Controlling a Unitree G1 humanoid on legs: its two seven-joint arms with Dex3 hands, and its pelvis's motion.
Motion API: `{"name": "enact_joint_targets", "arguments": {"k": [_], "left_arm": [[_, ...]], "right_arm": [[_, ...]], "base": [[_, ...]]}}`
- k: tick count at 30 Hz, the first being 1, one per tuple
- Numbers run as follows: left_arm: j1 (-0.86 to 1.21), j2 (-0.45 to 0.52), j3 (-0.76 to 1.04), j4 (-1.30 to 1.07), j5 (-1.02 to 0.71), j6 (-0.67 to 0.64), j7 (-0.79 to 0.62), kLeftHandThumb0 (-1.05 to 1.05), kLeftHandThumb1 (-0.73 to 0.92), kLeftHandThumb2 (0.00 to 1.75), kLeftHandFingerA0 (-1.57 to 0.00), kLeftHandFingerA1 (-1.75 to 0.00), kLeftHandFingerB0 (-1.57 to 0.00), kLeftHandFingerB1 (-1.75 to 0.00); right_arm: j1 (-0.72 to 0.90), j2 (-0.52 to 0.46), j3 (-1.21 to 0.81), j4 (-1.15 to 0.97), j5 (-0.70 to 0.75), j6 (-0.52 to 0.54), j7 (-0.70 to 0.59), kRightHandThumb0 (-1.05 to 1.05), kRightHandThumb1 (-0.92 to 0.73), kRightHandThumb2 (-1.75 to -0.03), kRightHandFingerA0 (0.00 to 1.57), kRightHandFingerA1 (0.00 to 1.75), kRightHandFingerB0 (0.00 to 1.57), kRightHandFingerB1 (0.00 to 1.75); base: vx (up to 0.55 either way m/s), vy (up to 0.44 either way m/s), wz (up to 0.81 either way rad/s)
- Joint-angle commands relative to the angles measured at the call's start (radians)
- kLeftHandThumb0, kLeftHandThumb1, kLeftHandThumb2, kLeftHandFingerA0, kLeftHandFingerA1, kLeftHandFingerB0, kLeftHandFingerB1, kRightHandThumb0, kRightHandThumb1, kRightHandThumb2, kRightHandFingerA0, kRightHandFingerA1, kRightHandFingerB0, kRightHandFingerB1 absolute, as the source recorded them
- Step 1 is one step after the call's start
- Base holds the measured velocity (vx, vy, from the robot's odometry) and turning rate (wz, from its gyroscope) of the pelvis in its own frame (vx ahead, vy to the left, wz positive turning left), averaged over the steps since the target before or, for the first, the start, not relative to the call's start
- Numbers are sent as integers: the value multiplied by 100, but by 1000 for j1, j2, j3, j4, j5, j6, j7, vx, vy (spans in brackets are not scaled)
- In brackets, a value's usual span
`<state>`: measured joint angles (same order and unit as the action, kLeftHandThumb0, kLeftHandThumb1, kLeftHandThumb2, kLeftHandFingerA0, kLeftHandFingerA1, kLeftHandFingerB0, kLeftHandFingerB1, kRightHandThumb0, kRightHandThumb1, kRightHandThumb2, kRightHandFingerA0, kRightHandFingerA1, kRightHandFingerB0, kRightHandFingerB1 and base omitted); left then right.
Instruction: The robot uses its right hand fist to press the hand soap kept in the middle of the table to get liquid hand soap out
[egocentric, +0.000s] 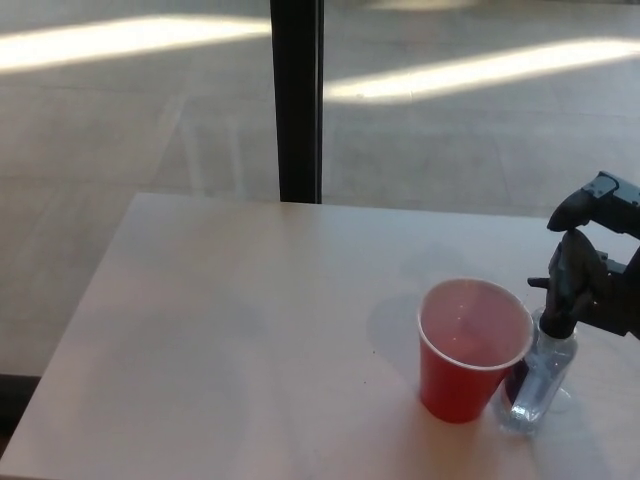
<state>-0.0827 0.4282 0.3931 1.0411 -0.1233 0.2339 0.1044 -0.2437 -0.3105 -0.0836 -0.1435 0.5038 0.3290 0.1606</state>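
Soap bottle: a small clear plastic hand-soap bottle (540, 380) with a black pump head stands upright on the table's right side, near the front edge rather than in the middle; a dark label shows on its left face.
Pump head: the black nozzle (541, 282) points left, over the rim of the cup; whether the plunger is pushed down at all cannot be read from this view.
Right hand: the robot's black right hand (588, 285) sits on top of the pump, coming in from the right edge; its thick fingers (566, 265) are curled in close together like a fist, pressed against the pump head rather than wrapped around the bottle.
Cup: a red plastic party cup (470, 350) with a pale inside stands upright, touching or just beside the bottle's left flank; no soap can be made out inside.
Table: a pale, smooth tabletop (250, 350) carries both items and is otherwise bare.
Background: a black vertical post (296, 100) rises behind the table, with sunlit streaks on the grey floor (120, 120).
Left hand: does not show.
Progress: the fist appears to be in place on the pump, so the approach looks done; a firm downward press and visible soap are still to come.
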Motion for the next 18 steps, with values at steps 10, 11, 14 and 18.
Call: {"name": "enact_joint_targets", "arguments": {"k": [10, 11, 14, 18], "left_arm": [[-30, 27, 12, 17, -6, 14, 38, -48, 92, 128, -53, -99, -24, -76], [-35, 28, 12, 21, -5, 14, 42, -48, 92, 128, -53, -99, -24, -76], [-33, 35, 0, 9, 3, 14, 23, -49, 92, 131, -52, -99, -22, -75], [-42, 38, 0, 16, 2, 17, 19, -49, 92, 130, -50, -97, -20, -74]], "right_arm": [[189, 6, 89, 183, -75, 160, -12, -21, -61, -121, 100, 175, 66, 165], [190, 5, 92, 189, -77, 154, -8, -21, -61, -121, 100, 175, 66, 165], [199, 0, 102, 193, -85, 175, -24, -21, -60, -122, 101, 175, 69, 168], [214, -11, 112, 199, -95, 186, -32, -22, -61, -121, 102, 175, 70, 169]], "base": [[0, 0, 0], [0, 0, 0], [0, 0, 0], [0, 0, 0]]}}
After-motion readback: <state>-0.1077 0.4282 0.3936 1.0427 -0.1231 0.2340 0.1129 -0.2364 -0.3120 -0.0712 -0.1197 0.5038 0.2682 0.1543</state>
